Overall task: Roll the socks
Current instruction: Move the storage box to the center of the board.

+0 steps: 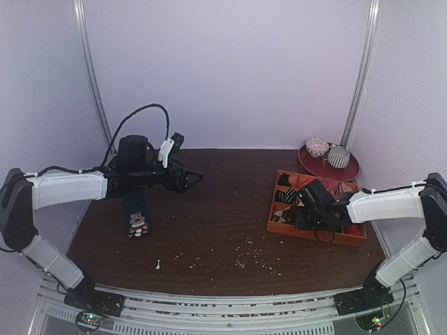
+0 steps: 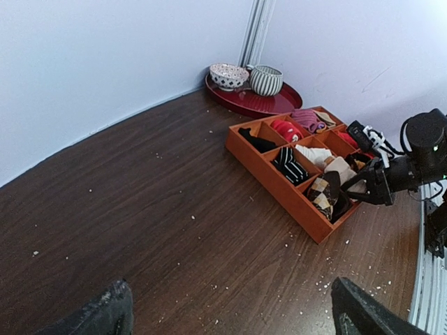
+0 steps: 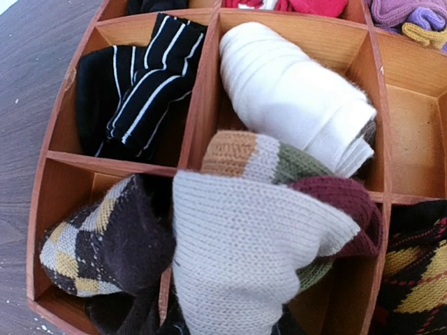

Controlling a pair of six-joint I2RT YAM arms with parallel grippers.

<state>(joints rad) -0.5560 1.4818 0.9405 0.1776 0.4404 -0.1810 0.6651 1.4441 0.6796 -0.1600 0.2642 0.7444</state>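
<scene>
Over the table's left rear, the left arm is stretched level toward the middle, with the left gripper (image 1: 191, 180) spread wide and holding nothing. Further right, the right arm is bent down over the orange tray (image 1: 318, 238), where the socks (image 3: 255, 241) are pinched in the narrowly closed right gripper (image 2: 360, 187) above a near compartment.

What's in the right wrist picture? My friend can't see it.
A cream knitted sock with tan, green and dark-red bands fills the front, bunched over a wooden divided tray. Behind it lie a rolled white sock and a black striped sock; a brown diamond-patterned sock sits at the left.
</scene>
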